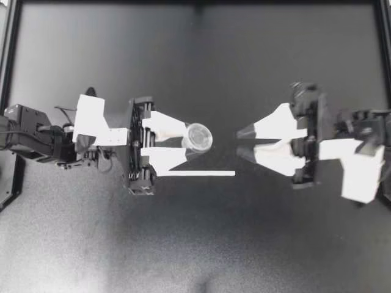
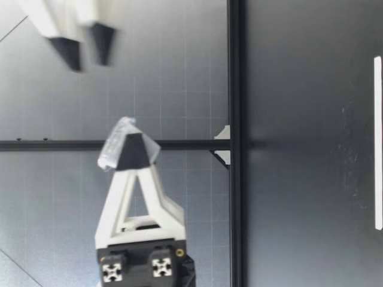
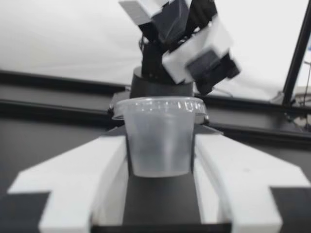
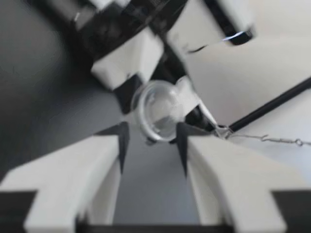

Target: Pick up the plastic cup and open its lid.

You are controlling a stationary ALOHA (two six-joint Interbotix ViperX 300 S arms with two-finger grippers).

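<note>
My left gripper (image 1: pixel 188 142) is shut on the clear plastic cup (image 1: pixel 199 137), fingers pressing its sides. In the left wrist view the cup (image 3: pixel 160 138) stands upright between the white fingers (image 3: pixel 82 174) with its lid (image 3: pixel 160 103) on. The low view shows the cup (image 2: pixel 122 143) held well above the table. My right gripper (image 1: pixel 239 141) faces the cup from a short distance, open, nothing between its fingers. In the right wrist view the cup (image 4: pixel 160 114) lies just beyond the open fingertips (image 4: pixel 121 141). In the low view my right gripper (image 2: pixel 87 51) hangs higher than the cup.
A thin white strip (image 1: pixel 198 173) lies on the dark table (image 1: pixel 195 244) just beside my left gripper, also seen in the low view as a white strip (image 2: pixel 377 143). Black frame rails (image 1: pixel 12 49) border the table.
</note>
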